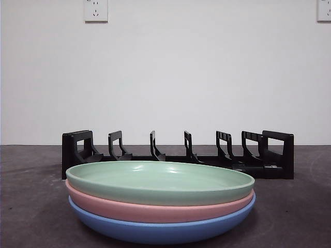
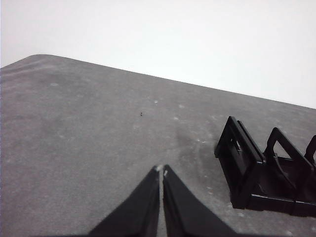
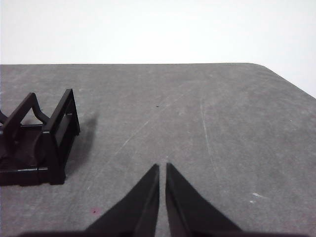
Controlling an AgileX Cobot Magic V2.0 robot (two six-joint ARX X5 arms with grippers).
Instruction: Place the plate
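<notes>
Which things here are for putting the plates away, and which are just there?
For the job:
green plate, top of the stack
pink plate, under it
blue plate, at the bottom
black plate rack, behind the stack
left gripper, jaws shut, holding nothing
right gripper, jaws shut, holding nothing

Just there:
grey table
wall sockets

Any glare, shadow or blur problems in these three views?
Front view: sharp, soft highlights on the green plate. Left wrist view: hazy, the left gripper soft, the wall washed out. Right wrist view: clearer, the black rack throwing a faint shadow on the table.
</notes>
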